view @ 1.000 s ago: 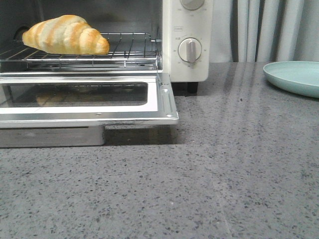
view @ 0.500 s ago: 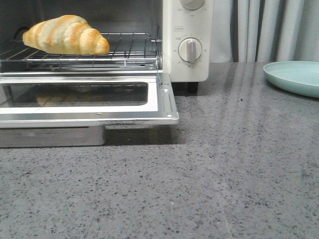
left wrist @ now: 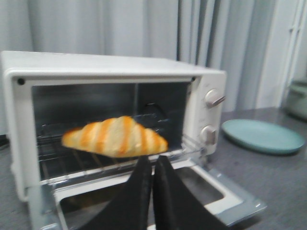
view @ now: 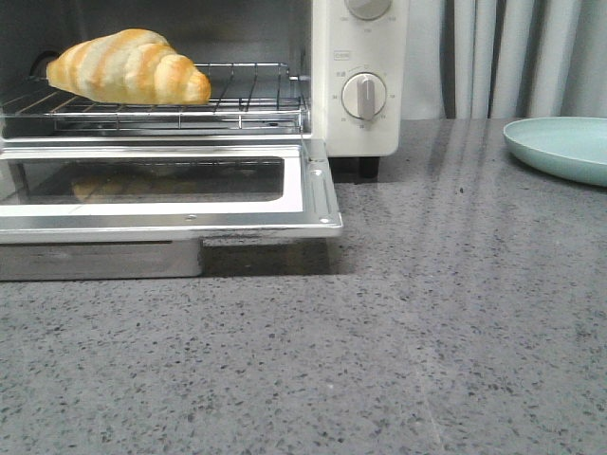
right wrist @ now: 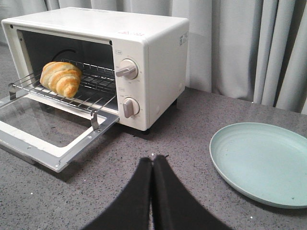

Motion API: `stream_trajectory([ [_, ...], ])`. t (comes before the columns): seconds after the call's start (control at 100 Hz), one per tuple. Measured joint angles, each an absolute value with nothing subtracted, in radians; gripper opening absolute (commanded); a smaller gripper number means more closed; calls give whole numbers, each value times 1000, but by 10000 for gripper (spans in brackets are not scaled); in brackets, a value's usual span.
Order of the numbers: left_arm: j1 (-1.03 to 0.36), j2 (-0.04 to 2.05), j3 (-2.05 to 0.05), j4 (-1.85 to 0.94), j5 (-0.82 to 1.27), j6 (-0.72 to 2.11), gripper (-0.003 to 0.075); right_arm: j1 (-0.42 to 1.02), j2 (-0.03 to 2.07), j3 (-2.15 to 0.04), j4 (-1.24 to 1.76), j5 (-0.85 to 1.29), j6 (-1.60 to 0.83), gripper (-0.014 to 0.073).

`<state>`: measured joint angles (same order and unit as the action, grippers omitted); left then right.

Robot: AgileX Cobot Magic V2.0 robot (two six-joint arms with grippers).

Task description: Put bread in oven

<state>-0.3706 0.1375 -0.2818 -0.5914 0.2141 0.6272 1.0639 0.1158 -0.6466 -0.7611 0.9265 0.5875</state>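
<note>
While both claws hang pressed closed and empty over the grey worktop [view: 427, 332], the left claw [left wrist: 152, 165] sits just in front of the oven [right wrist: 153, 72], its tips below the bread [left wrist: 115, 137] and apart from it. Nearest in the front view lies the oven's lowered glass door [view: 171, 194]; beyond it the bread [view: 128, 66] rests on the wire rack [view: 247, 100]. Well off to the right, near the right claw [right wrist: 152, 163], stands a pale green plate [right wrist: 261, 160].

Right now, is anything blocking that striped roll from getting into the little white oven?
Nothing visible: the golden-brown striped croissant roll already lies on the metal wire rack inside the cream-white toaster oven, whose glass door hangs open.
</note>
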Motion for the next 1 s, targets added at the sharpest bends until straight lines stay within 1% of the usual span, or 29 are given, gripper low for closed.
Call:
stream_trajectory([
  [0.08, -308, 112, -202, -472, 212, 588, -21, 1064, 116, -647, -761, 926, 587, -48],
  [0.22, -175, 50, -73, -260, 227, 393, -21, 1064, 116, -647, -761, 926, 587, -49],
  [0.35, -98, 7, -14, -198, 248, 319, -21, 1064, 114, -647, -761, 926, 588, -49],
  [0.56, -88, -1, -2, -167, 337, 303, -21, 1064, 114, -647, -761, 926, 588, -49],
  [1.0, -88, -4, -2, -158, 338, 303, -21, 1064, 114, -647, -761, 924, 588, -49],
])
